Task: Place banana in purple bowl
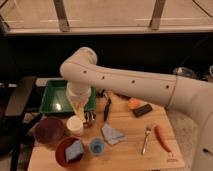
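Observation:
My gripper hangs down from the white arm over the right edge of the green tray. A pale yellow, cream-coloured banana shows between its fingers, held above the table, and the fingers are shut on it. The purple bowl stands at the front left of the wooden table, below and left of the gripper, and looks empty. A white cup stands between the gripper and the bowl.
A reddish-orange bowl with a blue sponge and a small blue cup stand at the front. A grey cloth, fork, carrot, orange fruit, dark block and black utensil lie to the right.

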### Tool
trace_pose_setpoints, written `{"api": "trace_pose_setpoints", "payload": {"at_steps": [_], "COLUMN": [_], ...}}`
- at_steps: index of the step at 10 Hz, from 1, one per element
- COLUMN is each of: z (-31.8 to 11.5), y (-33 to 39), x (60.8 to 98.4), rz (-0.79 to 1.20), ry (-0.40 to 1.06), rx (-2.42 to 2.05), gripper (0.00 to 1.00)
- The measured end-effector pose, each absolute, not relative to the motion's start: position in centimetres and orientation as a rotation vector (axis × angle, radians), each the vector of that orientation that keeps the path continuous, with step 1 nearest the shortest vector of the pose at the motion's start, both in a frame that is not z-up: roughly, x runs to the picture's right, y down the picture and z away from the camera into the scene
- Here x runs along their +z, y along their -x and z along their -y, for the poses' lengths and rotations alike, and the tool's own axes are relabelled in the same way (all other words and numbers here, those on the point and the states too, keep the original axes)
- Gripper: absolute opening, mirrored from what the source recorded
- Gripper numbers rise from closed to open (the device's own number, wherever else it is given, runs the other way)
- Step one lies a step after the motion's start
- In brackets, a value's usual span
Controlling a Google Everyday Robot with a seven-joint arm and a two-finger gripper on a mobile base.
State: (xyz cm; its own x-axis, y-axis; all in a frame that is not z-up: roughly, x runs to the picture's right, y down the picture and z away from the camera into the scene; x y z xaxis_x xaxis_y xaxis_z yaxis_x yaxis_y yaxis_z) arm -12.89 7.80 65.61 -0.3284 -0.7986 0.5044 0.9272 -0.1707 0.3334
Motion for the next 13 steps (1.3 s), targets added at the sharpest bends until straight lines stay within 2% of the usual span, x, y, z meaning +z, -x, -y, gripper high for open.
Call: {"api": "trace_pose_setpoints", "payload": {"at_steps": [5, 8, 10, 13], "z": [-7.9, -8.6, -9.5, -10.7], "y": [13.0, 16.0, 19.4, 23.2], "x": [65.9, 67.0, 67.9, 68.4], "rz": [0.719, 0.820, 0.897, 0.988], "ry": [0.269, 0.279, 0.253, 0.128], "rx": [-1.796, -1.862, -1.901, -1.924], "gripper": [0.00, 0.00, 0.00, 0.00]}}
